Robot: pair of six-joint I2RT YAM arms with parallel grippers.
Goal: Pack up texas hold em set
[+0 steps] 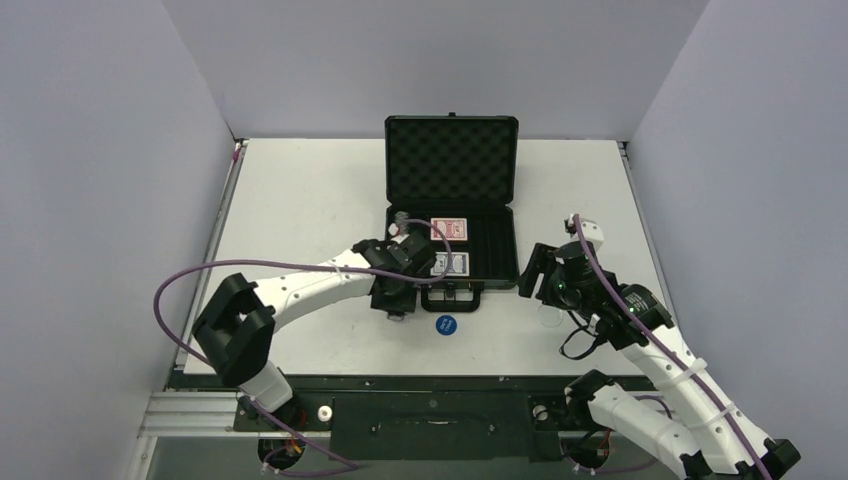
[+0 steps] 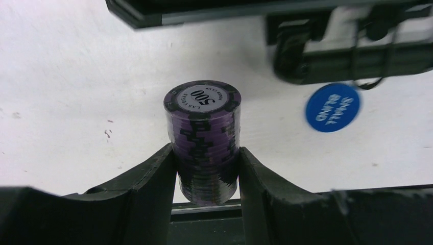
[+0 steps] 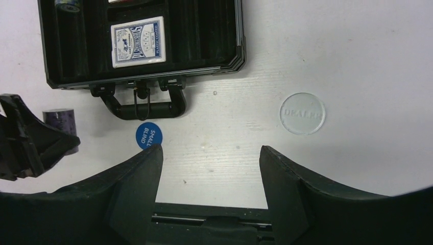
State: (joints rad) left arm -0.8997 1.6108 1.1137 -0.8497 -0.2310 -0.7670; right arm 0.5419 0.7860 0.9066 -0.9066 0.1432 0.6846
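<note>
The black case (image 1: 500, 262) lies open at mid-table with its foam lid upright. A red deck (image 1: 450, 229) and a blue deck (image 1: 450, 264) sit in its tray. My left gripper (image 1: 396, 305) is just left of the case handle. In the left wrist view it (image 2: 206, 153) is shut on a purple chip stack (image 2: 204, 127) marked 500. The blue "small blind" disc (image 1: 446, 324) lies in front of the handle. The clear "dealer" disc (image 3: 302, 113) lies on the table right of the case. My right gripper (image 3: 210, 153) is open and empty, above the table between the two discs.
The case handle (image 3: 145, 107) sticks out toward the arms. Grey walls enclose the table on three sides. The blue disc (image 2: 332, 107) lies just right of the held stack. The right arm (image 1: 640, 330) reaches in from the lower right.
</note>
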